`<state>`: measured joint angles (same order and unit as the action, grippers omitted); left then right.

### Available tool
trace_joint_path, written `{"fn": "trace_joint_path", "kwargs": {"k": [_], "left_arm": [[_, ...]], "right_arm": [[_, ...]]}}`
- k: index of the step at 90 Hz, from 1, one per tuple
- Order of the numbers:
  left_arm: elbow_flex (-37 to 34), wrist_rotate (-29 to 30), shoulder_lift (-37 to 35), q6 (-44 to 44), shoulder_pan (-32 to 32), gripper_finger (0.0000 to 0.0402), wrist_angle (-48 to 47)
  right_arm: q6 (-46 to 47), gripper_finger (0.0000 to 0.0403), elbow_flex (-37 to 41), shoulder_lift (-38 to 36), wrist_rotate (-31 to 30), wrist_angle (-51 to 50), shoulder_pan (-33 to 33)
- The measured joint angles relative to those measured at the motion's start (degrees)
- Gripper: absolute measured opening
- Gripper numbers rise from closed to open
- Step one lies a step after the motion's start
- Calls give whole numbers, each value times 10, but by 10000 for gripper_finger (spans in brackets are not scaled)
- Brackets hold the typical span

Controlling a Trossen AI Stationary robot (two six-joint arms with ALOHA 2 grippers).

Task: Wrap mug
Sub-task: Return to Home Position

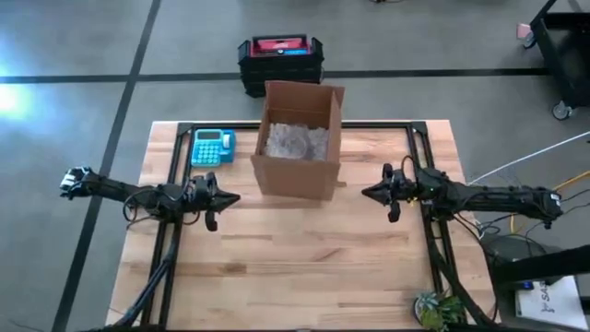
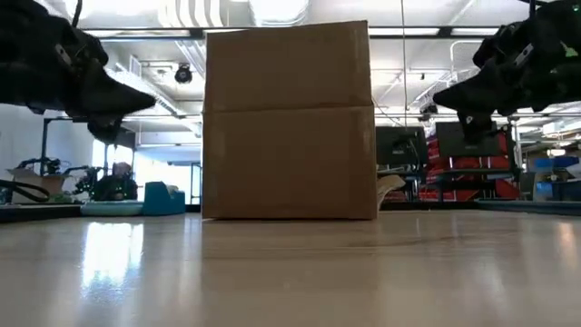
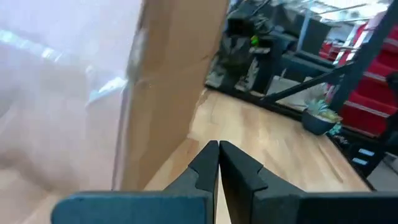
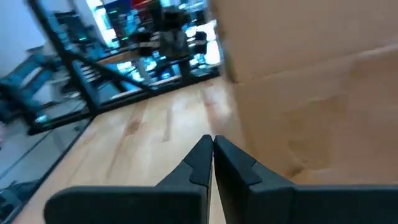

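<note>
My left gripper and right gripper: fingers pressed together, holding nothing, both hovering over the table, one each side of the cardboard box. Bubble-wrapped bundles sit inside the box; the mugs themselves are hidden.

The left arm and right arm are black, slim, jointed; thin cables loop alongside; jaws taper to dark wedges.

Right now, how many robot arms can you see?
2. The left arm stretches over the table on the left of the cardboard box, the right arm on its right. None look hidden.
</note>
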<state>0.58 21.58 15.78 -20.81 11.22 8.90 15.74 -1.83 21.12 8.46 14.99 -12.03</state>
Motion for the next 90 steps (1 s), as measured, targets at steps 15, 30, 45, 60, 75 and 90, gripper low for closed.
{"fn": "trace_joint_path", "kwargs": {"k": [15,30,45,60,75,90], "left_arm": [[0,0,-46,20,0,0,-38],[0,0,-96,66,0,0,-49],[0,-1,-126,103,0,0,-49],[-1,-20,-145,116,0,0,-51],[-1,-73,-158,145,-1,0,-57],[-1,-102,-158,169,-17,0,-61]], "right_arm": [[-3,0,0,-67,-21,-102,0],[-12,0,0,-144,-23,-161,0],[-41,0,0,-206,-24,-164,0],[-53,0,0,-206,-23,-165,0],[-59,0,0,-202,-11,-164,0],[-64,0,0,-203,-5,-164,0]]}}
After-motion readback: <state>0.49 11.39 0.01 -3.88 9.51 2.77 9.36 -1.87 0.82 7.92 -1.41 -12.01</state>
